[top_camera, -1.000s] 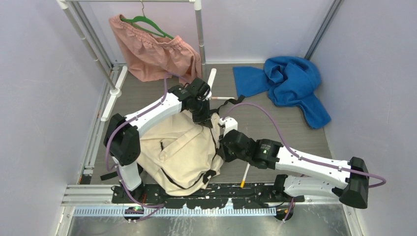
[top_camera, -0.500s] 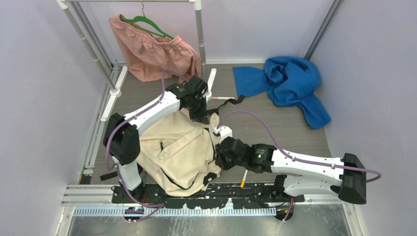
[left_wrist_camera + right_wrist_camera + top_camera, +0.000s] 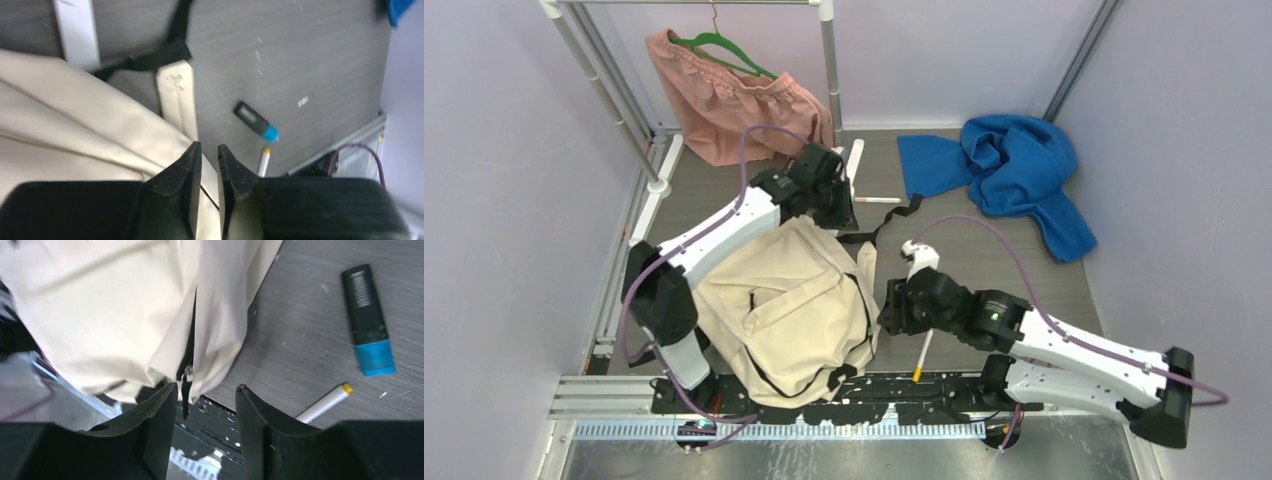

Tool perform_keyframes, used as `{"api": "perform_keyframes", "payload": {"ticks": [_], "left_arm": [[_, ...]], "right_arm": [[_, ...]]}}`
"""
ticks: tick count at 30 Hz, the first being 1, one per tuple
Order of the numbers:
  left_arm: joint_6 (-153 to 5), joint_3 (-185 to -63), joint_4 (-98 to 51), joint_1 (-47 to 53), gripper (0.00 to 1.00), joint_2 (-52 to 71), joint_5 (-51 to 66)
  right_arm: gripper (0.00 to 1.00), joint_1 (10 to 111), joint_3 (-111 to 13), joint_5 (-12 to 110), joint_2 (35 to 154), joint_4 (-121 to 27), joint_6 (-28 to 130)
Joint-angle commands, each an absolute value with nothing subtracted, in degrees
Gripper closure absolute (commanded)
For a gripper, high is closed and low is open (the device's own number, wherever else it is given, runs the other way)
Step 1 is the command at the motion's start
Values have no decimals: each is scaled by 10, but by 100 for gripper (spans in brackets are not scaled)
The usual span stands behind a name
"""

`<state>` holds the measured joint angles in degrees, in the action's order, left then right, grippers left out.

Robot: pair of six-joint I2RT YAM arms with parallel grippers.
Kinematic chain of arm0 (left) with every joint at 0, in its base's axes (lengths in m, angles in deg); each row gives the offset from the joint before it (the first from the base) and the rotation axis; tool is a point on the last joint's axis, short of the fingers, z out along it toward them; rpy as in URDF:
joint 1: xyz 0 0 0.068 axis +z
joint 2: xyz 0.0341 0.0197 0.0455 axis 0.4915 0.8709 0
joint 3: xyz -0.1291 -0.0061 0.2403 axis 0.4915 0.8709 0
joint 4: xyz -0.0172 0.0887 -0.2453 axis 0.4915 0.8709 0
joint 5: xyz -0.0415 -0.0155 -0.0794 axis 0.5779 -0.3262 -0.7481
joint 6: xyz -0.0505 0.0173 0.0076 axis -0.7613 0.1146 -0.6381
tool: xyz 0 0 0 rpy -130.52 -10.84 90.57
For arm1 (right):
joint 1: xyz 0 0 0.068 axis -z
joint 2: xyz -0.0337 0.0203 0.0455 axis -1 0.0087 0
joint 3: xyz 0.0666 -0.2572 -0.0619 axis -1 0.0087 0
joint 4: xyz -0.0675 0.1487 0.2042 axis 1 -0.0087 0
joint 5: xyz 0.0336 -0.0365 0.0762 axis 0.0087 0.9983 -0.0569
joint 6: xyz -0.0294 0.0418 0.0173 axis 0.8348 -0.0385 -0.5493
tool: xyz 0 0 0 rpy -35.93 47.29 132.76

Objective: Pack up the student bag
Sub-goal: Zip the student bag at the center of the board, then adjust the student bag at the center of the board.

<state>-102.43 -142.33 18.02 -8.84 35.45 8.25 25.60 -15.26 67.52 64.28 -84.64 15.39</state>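
Observation:
The student bag [image 3: 784, 300], cream with black zipper lines, lies slumped on the grey floor between the arms. My left gripper [image 3: 840, 207] hovers over its far top edge; in the left wrist view the left gripper [image 3: 209, 148] shows a narrow gap with nothing in it, just above the bag [image 3: 75, 115] and its cream strap [image 3: 175, 95]. My right gripper [image 3: 890, 310] sits at the bag's right side. In the right wrist view the right gripper [image 3: 206, 388] is open, and the bag's [image 3: 110, 305] black zipper pull [image 3: 185, 392] dangles free by one finger.
A black highlighter with a blue cap [image 3: 367, 322] and a white pen with a yellow cap [image 3: 921, 358] lie right of the bag. Another white pen [image 3: 876, 200] and a black strap [image 3: 894, 215] lie behind it. Blue cloth [image 3: 1014, 175] back right, pink garment [image 3: 734, 100] on the rack back left.
Both grippers have opened and let go of the bag. The left one moved back and up, the right one drew away to the right. The bag has settled flatter.

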Motion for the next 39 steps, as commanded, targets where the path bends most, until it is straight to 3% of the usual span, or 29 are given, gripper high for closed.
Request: {"api": "perform_keyframes", "payload": {"ticks": [1, 7, 13, 17, 21, 26, 27, 30, 32, 39], "left_arm": [[-992, -1391, 190, -146, 77, 245, 114], [-1042, -1265, 258, -178, 57, 102, 178], [-1095, -1162, 369, -204, 44, -17, 214], [-1137, -1104, 408, -208, 42, -49, 252], [-1175, -1066, 401, -208, 51, -36, 257], [-1211, -1032, 386, -195, 59, 25, 349], [-1205, -1031, 378, -180, 61, 38, 359], [-1163, -1026, 315, -117, 77, 69, 337], [-1138, -1032, 288, -76, 82, 85, 324], [-1042, -1131, 224, 4, 86, 208, 313]], "right_arm": [[47, 328, -149, 657, 582, -819, 100], [46, 354, -152, 611, 634, -773, 82], [37, 358, -176, 596, 729, -715, 99], [37, 373, -175, 579, 778, -678, 114], [48, 412, -172, 574, 822, -662, 125], [95, 477, -163, 537, 843, -640, 145], [99, 487, -163, 531, 845, -636, 148], [99, 503, -162, 507, 854, -625, 156], [99, 505, -168, 489, 865, -620, 159], [98, 505, -212, 466, 917, -615, 175]]}}
